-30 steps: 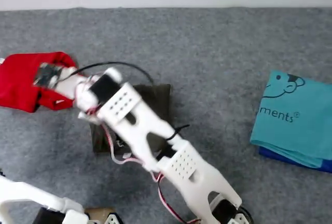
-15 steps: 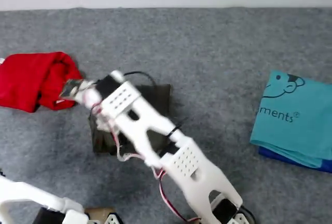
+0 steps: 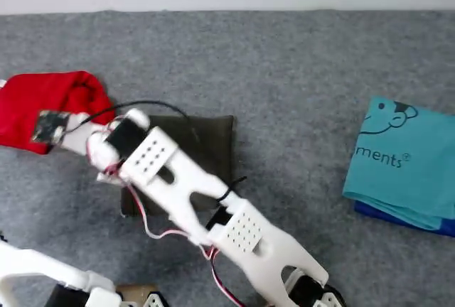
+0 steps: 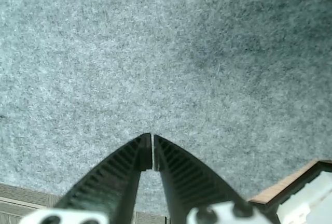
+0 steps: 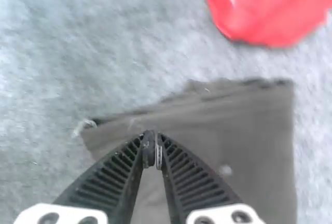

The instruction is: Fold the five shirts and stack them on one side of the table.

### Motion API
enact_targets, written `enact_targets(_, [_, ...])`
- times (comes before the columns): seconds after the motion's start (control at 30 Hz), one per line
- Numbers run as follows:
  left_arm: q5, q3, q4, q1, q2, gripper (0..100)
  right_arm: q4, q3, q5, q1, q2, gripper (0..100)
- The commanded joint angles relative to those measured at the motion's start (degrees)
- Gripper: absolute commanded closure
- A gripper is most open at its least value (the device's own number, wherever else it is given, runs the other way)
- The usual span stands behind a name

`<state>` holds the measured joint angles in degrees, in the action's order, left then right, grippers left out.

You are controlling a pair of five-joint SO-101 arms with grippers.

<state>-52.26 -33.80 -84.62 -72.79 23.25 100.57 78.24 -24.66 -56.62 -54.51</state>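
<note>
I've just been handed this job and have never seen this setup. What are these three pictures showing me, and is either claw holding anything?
You are looking at two small white robot arms at a grey felt table. Each ends in a two-fingered gripper.

The high view comes from a fixed camera looking down. In it the right arm lies across a dark shirt, its tip near a red shirt. The left arm sits at the near edge. On the right side a teal shirt lies folded on a blue one.

The other two pictures come from wrist cameras. The left gripper is shut over bare felt. The right gripper is shut over the dark shirt's edge. Neither seems to hold anything.
</note>
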Motion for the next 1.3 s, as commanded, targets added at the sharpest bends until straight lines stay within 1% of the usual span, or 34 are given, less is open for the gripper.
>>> enact_targets(0.0, [-0.26, 0.48, 0.79, -0.26, 1.85, 98, 2.51, 1.67, 2.81, 5.05, 2.86, 98.8])
enact_targets(0.07, [-0.26, 0.57, 0.79, -0.26, 1.85, 98, 2.51, -1.49, 4.22, 6.29, 5.32, 98.8])
enact_targets(0.13, [-0.26, 0.57, 0.79, -0.26, 1.85, 98, 2.59, -7.82, 4.66, 7.25, 8.84, 98.8])
enact_targets(0.4, [-0.26, 0.66, 0.79, -0.35, 1.85, 98, 2.42, -44.48, 4.75, 9.45, 28.26, 98.9])
enact_targets(0.53, [-0.26, 0.66, 0.79, -0.18, 1.85, 98, 1.89, -57.49, 4.57, 13.23, 32.22, 98.9])
enact_targets(0.6, [-0.26, 0.66, 0.79, 0.0, 1.85, 98, -0.04, -62.15, 4.48, 16.48, 32.13, 98.9])
enact_targets(0.7, [-0.26, 0.66, 0.79, 0.0, 1.85, 98, -7.16, -69.27, 4.31, 21.41, 31.08, 98.9])
enact_targets(0.77, [-0.26, 0.66, 0.79, 0.0, 1.85, 98, -11.47, -72.62, 3.16, 23.43, 29.14, 98.9])
enact_targets(0.9, [-0.35, 0.66, 0.88, 0.0, 1.85, 98, -13.76, -73.14, 0.88, 25.27, 25.45, 98.9])
enact_targets(1.0, [-0.35, 0.66, 0.88, 0.0, 1.85, 98, -10.68, -67.87, 1.14, 24.92, 26.42, 98.9])
enact_targets(1.13, [-0.35, 0.66, 0.88, 0.09, 1.85, 98, -5.93, -56.79, 1.14, 21.32, 28.97, 98.9])
enact_targets(1.27, [-0.35, 0.66, 0.88, 0.09, 1.85, 98, -5.41, -45.89, 1.14, 15.96, 28.88, 98.9])
